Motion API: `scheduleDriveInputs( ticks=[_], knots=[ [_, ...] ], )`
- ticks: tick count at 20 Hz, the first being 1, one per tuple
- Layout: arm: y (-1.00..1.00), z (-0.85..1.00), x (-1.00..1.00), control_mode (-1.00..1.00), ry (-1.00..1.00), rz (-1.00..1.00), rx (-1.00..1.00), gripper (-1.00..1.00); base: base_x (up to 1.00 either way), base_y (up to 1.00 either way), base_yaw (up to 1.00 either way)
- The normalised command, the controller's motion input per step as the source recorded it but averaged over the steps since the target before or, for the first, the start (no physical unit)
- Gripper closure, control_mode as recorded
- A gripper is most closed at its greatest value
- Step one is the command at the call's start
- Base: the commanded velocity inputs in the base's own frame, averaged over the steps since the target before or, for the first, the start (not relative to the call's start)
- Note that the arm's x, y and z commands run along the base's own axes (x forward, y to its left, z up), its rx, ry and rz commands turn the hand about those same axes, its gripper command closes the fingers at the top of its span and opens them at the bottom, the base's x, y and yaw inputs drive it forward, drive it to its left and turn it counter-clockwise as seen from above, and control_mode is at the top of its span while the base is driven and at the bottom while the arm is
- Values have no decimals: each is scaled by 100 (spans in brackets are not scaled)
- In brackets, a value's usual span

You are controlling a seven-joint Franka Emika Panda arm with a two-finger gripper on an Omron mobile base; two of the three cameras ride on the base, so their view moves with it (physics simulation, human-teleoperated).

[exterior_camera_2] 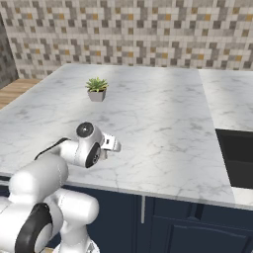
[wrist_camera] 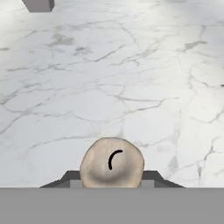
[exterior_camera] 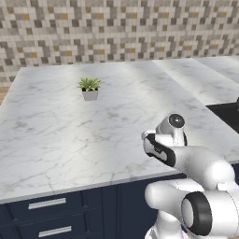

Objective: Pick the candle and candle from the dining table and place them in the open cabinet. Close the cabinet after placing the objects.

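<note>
Hand view: you look down the gripper at the white marble top of the dining table.
Candle: a short, round, grey-beige candle with a curved black wick sits right between the fingers, its top end facing you.
Fingers: they are narrow and closed on the candle. You see just a dark bit of a finger on each side of it.
Pot corner: a grey pot corner pokes in at the top left of the hand view, well apart from the candle.
Left base view: your arm bends low over the near edge of the dining table. The hand is tucked behind the wrist, so you cannot see the candle from this side.
Plant: a small green potted plant stands upright on the far part of the table top, well apart from the arm.
Drawers: navy drawers with silver bar handles sit under the marble top.
Right base view: the gripper points out over the table near its front edge, and the potted plant stands farther back.
Wall: a tile wall of small brown, grey and orange squares runs behind the table.
</note>
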Motion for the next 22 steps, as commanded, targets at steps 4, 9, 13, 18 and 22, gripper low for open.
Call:
scheduleDriveInputs(
  ticks=[4, 9, 13, 18, 22],
  knots=[
    [10, 47, -38, -100, -19, 0, 0, 100, 0, 0, 0],
    [9, 49, -40, -100, -19, 0, 0, 100, 0, 0, 0],
    [12, 58, -36, -100, -11, 0, 0, 100, 0, 0, 0],
    [3, 73, -39, -100, -5, 0, 0, 100, 0, 0, 0],
    [0, 79, -44, -100, 0, 0, 0, 100, 0, 0, 0]
  ],
)
